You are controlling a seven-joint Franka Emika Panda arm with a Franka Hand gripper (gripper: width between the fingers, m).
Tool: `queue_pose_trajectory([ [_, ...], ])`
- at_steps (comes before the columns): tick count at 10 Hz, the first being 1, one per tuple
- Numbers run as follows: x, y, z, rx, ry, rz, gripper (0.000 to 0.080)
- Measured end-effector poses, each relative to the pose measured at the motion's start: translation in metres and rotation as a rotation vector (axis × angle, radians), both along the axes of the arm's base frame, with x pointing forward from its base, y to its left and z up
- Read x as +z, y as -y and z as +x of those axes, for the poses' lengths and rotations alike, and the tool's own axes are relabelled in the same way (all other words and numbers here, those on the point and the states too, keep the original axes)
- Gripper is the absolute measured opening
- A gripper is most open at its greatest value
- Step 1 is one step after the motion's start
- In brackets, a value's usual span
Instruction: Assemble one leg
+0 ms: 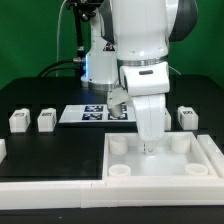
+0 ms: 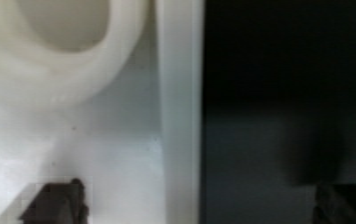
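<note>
Four legs, small white blocks with tags, stand on the black table: two at the exterior view's left point(image 1: 18, 120) point(image 1: 45, 120) and two at its right point(image 1: 186, 117). My gripper point(image 1: 150, 146) is open and empty. It hangs low over the far edge of the large white panel point(image 1: 160, 165), between that panel's two far round sockets. In the wrist view the gripper point(image 2: 196, 205) has its dark fingertips point(image 2: 50, 205) wide apart. One is over the white panel point(image 2: 104, 130) and the other over the dark table. A round socket point(image 2: 59, 35) shows beside it.
The marker board point(image 1: 92, 113) lies behind the gripper, near the arm's base. A white piece point(image 1: 2, 150) is cut off at the exterior view's left edge. A long white bar point(image 1: 50, 192) runs along the front, next to the panel.
</note>
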State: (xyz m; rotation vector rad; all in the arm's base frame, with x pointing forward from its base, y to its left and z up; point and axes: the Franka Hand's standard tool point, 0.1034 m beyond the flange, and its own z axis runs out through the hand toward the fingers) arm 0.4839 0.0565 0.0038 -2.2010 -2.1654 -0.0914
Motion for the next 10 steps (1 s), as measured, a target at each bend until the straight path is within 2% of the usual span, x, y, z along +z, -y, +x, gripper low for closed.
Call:
queue_pose_trajectory([
  [5, 0.001, 0.0, 0.0, -0.003, 0.001, 0.0, 0.0649],
  [7, 0.029, 0.002, 0.0, -0.063, 0.026, -0.012, 0.0649],
  [8, 0.042, -0.003, -0.003, -0.141, 0.036, -0.013, 0.0649],
  [10, 0.063, -0.022, -0.01, -0.286, 0.048, -0.008, 0.0649],
])
